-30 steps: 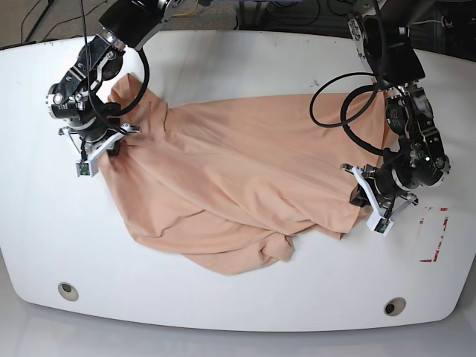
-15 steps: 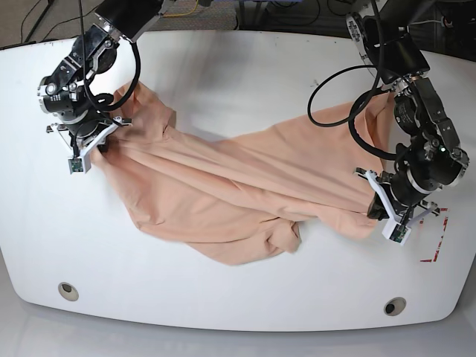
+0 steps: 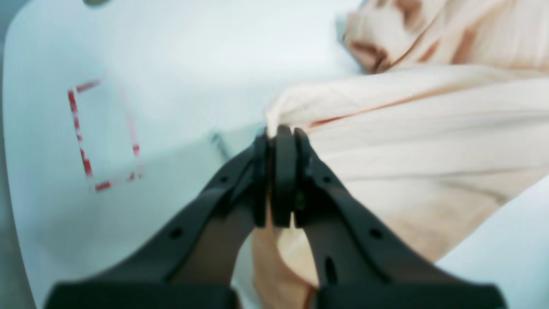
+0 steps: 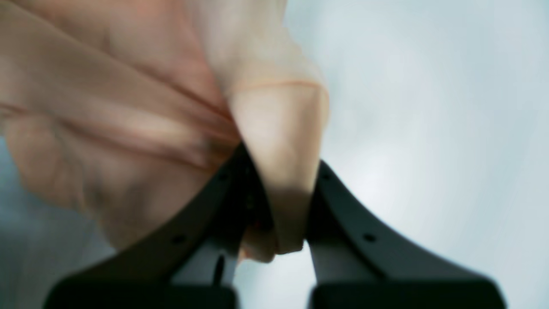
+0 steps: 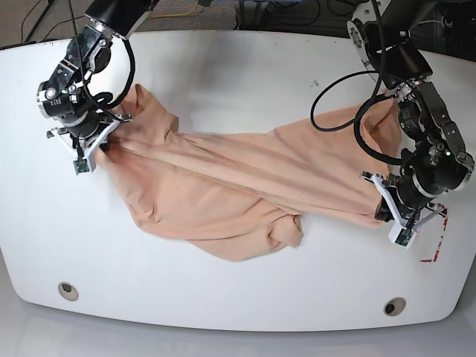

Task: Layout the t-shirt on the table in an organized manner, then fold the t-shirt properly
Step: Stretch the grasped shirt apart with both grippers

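Surface: white glossy table [image 5: 238,67], rounded corners, filling the base view; dark floor and cables beyond its far edge.
Shirt position: the t-shirt [image 5: 223,186] lies across the middle of the table, pulled between both arms.
Shirt axis: long axis runs left to right, the right end a little nearer than the left; a taut ridge of folds follows that line.
Shirt shape: bunched at the far left end; a loose lobe sags toward the near edge and ends in a small crumpled knot near the centre.
Left gripper [image 3: 279,133]: at the right end, jaws closed, pinching an edge of the peach cloth.
Right gripper [image 4: 274,201]: at the left end, jaws clamped on a fold of cloth that bulges up between them.
Nearby: red-marked rectangle [image 5: 437,242] just right of the left gripper, apart from the shirt; two grommet holes, near left [image 5: 68,289] and near right [image 5: 393,306].
Obstruction: black cable loops [image 5: 349,111] hang over the shirt's right end.
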You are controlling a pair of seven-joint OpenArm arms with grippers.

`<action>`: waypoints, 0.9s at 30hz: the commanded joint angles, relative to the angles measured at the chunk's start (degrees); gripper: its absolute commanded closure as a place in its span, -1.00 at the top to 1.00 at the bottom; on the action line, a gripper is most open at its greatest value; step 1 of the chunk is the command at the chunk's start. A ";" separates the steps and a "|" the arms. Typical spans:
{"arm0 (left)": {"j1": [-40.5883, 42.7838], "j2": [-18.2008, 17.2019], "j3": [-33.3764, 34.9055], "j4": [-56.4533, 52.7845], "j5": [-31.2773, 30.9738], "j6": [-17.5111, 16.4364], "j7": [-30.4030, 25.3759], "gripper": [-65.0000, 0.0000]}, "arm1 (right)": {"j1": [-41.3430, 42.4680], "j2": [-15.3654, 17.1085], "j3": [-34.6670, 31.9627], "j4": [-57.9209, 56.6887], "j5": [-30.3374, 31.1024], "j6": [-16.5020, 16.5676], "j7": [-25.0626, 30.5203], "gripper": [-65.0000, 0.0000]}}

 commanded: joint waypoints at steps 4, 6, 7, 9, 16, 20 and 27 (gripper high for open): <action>0.05 -0.63 -0.15 1.27 -0.32 0.10 -0.89 -1.00 | -0.24 0.64 0.17 0.98 -0.08 -0.12 0.88 -1.00; 0.14 -0.63 -0.15 1.36 -0.32 0.10 -0.89 -1.00 | -0.33 0.64 0.17 1.15 -0.08 -0.12 0.88 -1.00; 0.23 -0.55 -0.15 1.44 -0.41 0.10 -0.89 -1.00 | -0.24 0.64 0.08 1.51 -0.08 -0.12 0.80 -1.00; 0.23 -0.55 -0.24 2.06 -0.41 0.10 -0.89 -1.00 | -0.24 0.64 0.08 2.56 -0.08 -0.12 0.80 -1.00; -1.97 -0.37 -2.61 2.68 -0.41 0.10 -0.89 -1.00 | 2.48 1.08 -0.10 5.29 -0.26 -0.12 0.71 -1.00; -5.13 -0.37 -2.88 2.41 -0.32 0.10 -0.89 -1.00 | 5.56 2.66 -0.10 5.11 -0.26 -0.12 0.71 -1.00; -12.61 -0.02 -2.61 0.13 -0.24 0.10 -0.98 -1.00 | 13.74 3.80 -0.27 5.11 -0.52 -0.12 0.62 -1.00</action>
